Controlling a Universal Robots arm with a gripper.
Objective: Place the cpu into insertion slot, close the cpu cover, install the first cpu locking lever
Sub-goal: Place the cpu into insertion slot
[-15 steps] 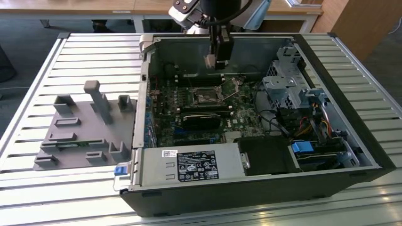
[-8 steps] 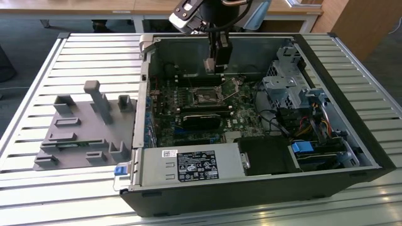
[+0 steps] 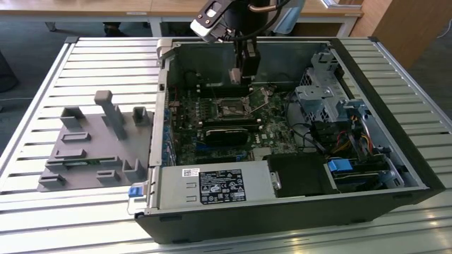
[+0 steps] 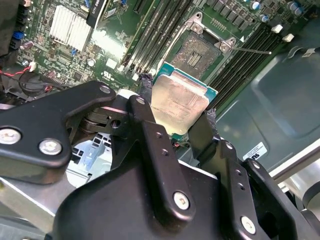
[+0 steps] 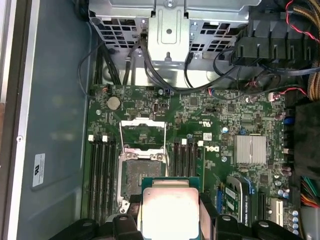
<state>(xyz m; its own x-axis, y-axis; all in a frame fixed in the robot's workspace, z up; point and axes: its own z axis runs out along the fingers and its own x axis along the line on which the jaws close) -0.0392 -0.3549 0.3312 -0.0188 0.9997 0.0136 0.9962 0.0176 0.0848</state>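
**Q:** What do the jaws hold?

**A:** The gripper (image 4: 176, 104) has its jaws pinching the cpu (image 4: 182, 95) by two opposite edges, silver top towards both wrist cameras. In the exterior view the gripper (image 3: 244, 71) hangs inside the open case (image 3: 268, 222), towards its far side.

**Q:** Where is the cpu relative to the slot?

**A:** In the air and apart from it. In the first wrist view the cpu (image 5: 170, 210) lies just beside the slot (image 5: 142, 175) and not squarely over it. The slot's pin field is bare. The cover (image 5: 142, 131) is swung open on the side of the slot away from the cpu. In the second wrist view a thin lever (image 4: 252, 50) stands free beside the slot (image 4: 197, 54). Memory slots (image 5: 102, 170) flank the slot on either side.

**Q:** What does a good placement call for?

**A:** As a judgement from these views:
- **Centring:** the chip should be centred over the pin field before it goes down, since the two do not yet overlap fully.
- **Alignment:** its edges look roughly parallel to the slot's, and that alignment is worth keeping.
- **Descent:** the chip should stay level and drop straight in. Sliding it sideways across the pins could bend them.
- **Clearance:** the jaws overhang the chip's edges, so they need room from the slot's metal surround and the raised cover.
- **Orientation:** the corner marks are too small to read, so correct orientation cannot be confirmed.
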